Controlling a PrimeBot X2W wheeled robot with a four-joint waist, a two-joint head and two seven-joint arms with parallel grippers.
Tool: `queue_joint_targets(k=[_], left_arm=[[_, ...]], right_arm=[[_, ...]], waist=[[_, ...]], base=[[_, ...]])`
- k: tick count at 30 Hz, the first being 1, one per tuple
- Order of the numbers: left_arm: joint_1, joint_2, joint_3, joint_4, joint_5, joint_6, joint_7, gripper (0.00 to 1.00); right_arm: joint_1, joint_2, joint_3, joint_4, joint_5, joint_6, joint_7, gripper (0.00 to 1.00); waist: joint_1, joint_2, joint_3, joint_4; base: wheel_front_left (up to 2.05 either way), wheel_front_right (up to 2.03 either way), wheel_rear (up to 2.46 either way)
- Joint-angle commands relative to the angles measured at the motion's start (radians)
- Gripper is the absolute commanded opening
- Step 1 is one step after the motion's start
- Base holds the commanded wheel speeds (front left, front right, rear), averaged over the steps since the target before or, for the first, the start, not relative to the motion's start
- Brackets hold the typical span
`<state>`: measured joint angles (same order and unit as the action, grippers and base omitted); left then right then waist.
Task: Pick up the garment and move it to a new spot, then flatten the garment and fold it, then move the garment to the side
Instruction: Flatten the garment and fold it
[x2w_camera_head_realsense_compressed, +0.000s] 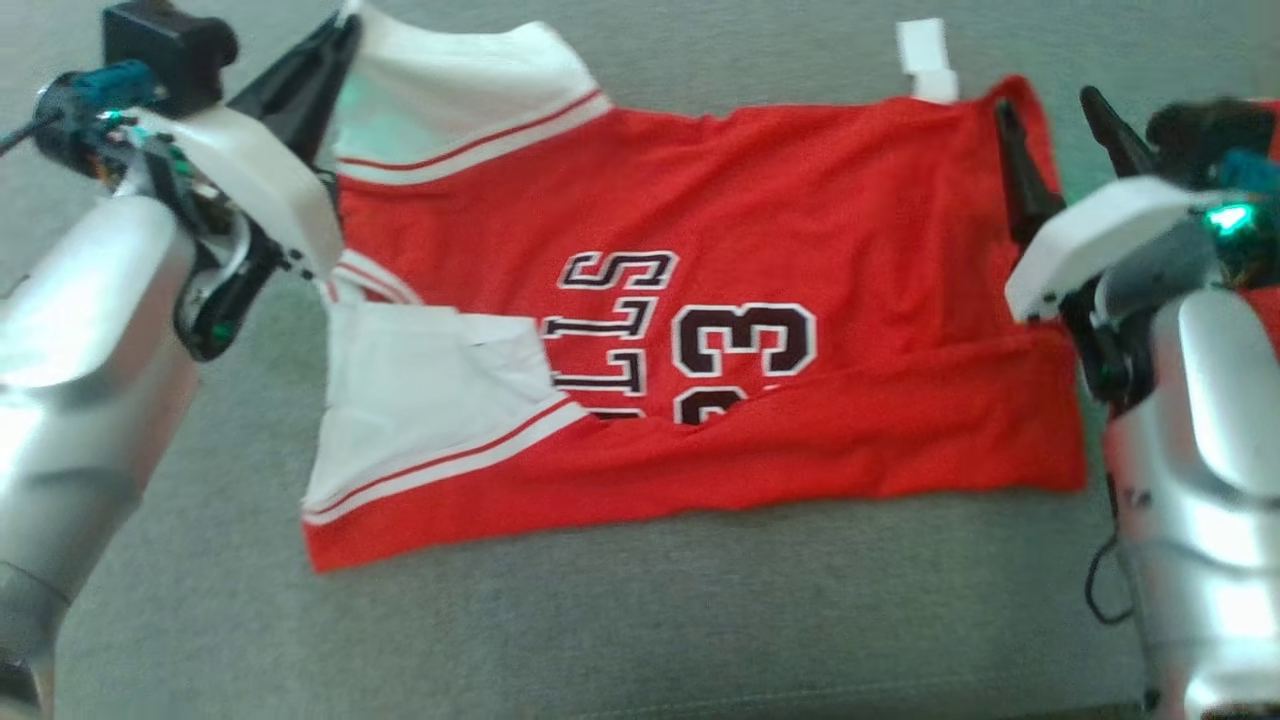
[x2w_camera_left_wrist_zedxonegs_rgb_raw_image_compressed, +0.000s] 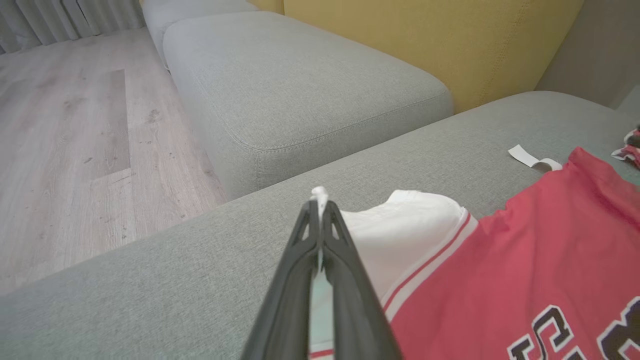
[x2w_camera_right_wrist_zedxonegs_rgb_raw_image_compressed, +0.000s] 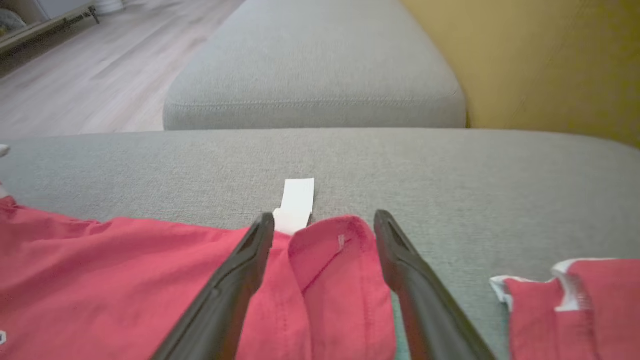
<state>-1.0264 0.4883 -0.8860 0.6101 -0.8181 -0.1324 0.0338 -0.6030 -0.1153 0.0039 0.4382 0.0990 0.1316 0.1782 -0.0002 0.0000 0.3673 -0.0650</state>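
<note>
Gripping the garment (x2w_camera_head_realsense_compressed: 760, 200) strap, left jaws clenched; right jaws released, straddling its hem.

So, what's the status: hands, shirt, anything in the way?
Left gripper: jaws shut on jersey's white shoulder edge. Right gripper: jaws open astride red hem corner. Jersey partly folded on grey cushion. Another red cloth nearby, apart.

Grey sofa cushions (x2w_camera_left_wrist_zedxonegs_rgb_raw_image_compressed: 300, 90), yellow backrest (x2w_camera_left_wrist_zedxonegs_rgb_raw_image_compressed: 425, 40) behind, pale wooden floor (x2w_camera_left_wrist_zedxonegs_rgb_raw_image_compressed: 75, 125) beside
</note>
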Motion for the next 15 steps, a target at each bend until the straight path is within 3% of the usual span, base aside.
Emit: queue_joint_targets(k=[1,9,15], left_arm=[[-0.03,0.029,0.024,-0.04,0.007,0.002,-0.006,0.0],[-0.027,0.01,0.005,-0.115,0.016,0.014,0.002,0.0],[-0.025,0.007,-0.003,-0.139,0.018,0.024,0.009,0.0]], right_arm=[[-0.052,-0.01,0.006,0.004,0.012,-0.001,0.021,1.0],[-0.193,-0.04,0.007,0.183,-0.037,-0.001,0.037,1.0],[-0.277,-0.091,0.023,0.353,-0.156,-0.001,0.093,1.0]], waist=[[0.0002,0.0,0.009,0.036],[0.0002,0.0,0.032,0.079],[0.0002,0.0,0.04,0.085]], base=[[0.0,0.0,0.0],[0.0,0.0,0.0],[0.0,0.0,0.0]])
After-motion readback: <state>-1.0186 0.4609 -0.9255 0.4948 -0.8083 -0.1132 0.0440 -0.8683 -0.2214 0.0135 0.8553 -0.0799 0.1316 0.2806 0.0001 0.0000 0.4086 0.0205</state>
